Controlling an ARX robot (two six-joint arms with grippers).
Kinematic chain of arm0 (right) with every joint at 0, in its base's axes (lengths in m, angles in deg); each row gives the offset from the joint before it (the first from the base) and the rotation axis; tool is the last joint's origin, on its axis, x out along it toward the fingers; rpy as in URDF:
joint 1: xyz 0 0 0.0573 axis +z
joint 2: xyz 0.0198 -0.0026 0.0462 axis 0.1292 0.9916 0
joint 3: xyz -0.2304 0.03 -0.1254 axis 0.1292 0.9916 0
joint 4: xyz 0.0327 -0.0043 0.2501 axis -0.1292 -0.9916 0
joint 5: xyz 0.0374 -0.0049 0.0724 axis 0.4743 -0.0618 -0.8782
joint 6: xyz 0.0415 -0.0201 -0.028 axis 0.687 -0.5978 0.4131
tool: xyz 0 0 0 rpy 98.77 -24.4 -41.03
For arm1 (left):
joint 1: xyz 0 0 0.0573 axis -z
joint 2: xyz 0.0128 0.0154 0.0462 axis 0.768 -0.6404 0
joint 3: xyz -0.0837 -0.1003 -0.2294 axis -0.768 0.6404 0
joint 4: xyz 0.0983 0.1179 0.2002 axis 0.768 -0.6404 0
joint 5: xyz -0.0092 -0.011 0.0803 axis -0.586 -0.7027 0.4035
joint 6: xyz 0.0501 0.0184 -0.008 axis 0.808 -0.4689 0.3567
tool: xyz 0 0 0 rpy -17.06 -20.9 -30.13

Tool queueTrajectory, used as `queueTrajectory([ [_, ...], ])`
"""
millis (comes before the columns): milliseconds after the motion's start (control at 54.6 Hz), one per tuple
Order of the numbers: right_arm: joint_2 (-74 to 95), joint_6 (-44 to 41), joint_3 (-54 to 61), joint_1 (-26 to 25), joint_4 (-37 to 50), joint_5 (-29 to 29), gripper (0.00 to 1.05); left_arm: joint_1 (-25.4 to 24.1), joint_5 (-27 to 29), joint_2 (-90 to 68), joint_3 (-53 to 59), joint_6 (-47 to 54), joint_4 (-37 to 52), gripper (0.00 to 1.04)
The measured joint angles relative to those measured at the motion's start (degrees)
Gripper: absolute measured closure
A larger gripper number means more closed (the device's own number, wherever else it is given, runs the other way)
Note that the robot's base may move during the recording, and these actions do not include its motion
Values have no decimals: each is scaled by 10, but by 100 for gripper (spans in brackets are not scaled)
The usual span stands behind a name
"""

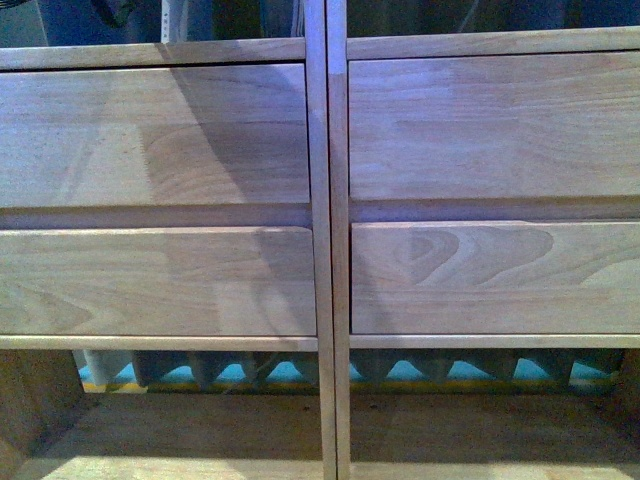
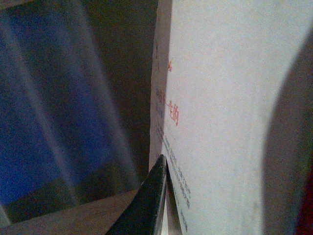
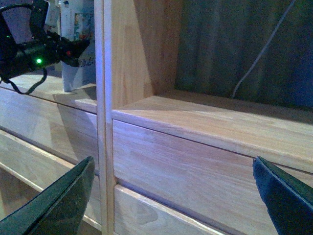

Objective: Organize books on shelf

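The light wood shelf (image 1: 328, 240) fills the front view: four drawer fronts around a centre post, with open compartments above and below. No gripper shows there. In the left wrist view my left gripper (image 2: 164, 196) is shut on the book (image 2: 230, 107), a pale cover with red and dark print, held upright over a wooden board. In the right wrist view the left arm holds the book (image 3: 78, 39) upright in the upper left compartment, its lower edge at the board. My right gripper (image 3: 171, 196) is open and empty in front of the shelf's drawer fronts (image 3: 186, 161).
The upper right compartment (image 3: 220, 117) has a bare wooden floor and a cable (image 3: 259, 54) hanging behind it. A black cable loops from the left arm (image 3: 29, 54). Grey and turquoise shapes (image 1: 250, 372) show behind the lower compartments.
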Motion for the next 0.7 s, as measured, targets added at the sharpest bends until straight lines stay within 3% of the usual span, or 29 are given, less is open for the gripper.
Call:
queueTrajectory([
  [220,0,0,0,0,0,0,7,13,9,-30,-44,10,-14,86],
  [696,0,0,0,0,0,0,7,18,18,6,65,-47,21,15],
])
